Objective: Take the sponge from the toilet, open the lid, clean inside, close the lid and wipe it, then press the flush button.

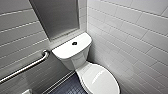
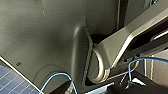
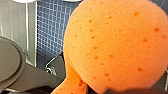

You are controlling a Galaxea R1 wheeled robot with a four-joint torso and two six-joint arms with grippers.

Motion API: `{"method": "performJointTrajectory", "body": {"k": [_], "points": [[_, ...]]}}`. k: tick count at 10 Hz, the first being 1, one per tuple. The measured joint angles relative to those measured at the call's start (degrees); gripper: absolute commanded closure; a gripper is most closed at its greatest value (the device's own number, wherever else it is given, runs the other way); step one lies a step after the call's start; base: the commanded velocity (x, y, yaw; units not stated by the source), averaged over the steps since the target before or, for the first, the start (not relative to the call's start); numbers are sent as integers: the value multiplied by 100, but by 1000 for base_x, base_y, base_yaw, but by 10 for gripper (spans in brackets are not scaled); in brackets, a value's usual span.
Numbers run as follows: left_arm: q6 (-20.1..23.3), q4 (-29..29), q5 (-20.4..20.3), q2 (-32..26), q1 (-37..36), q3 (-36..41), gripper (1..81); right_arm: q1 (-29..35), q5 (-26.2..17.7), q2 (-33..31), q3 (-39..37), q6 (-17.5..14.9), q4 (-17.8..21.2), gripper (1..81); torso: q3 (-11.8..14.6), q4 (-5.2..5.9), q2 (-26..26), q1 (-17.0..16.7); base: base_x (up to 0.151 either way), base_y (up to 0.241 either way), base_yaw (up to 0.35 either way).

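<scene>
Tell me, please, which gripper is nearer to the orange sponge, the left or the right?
Right. The sponge looms close against the right wrist camera, held above the blue floor tiles. The left wrist faces the robot's own grey body, apart from the sponge.

Lid [image 1: 102, 80]: front end cut off by the picture's bottom edge. 
Grab bar [image 1: 27, 66]: runs off the left edge, far end unseen. 
Flush button [image 1: 74, 43]: a small dark dot, its rim too small to tell. 
Sponge [image 3: 112, 45]: hard up against the right wrist lens, cut off at several edges, hiding much of the floor [image 3: 50, 30] behind. 
Left wrist view: blurred.
</scene>
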Motion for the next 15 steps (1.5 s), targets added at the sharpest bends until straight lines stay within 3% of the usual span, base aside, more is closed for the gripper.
{"method": "performJointTrajectory", "body": {"k": [2,5,10,15], "points": [[2,66,7,61,0,-23,10,680,69,-167,581,35,-7,811,0,0,0,0,0,0,0],[0,129,11,224,0,-130,10,1530,-17,-304,763,80,-21,811,-2,0,-20,9,0,0,0],[-2,162,24,240,17,-174,10,2827,-660,-330,1092,144,23,811,-2,0,-592,345,0,0,0],[-2,173,28,254,26,-257,10,4223,-1519,-107,1164,184,602,811,-68,0,-627,363,0,0,0]]}}
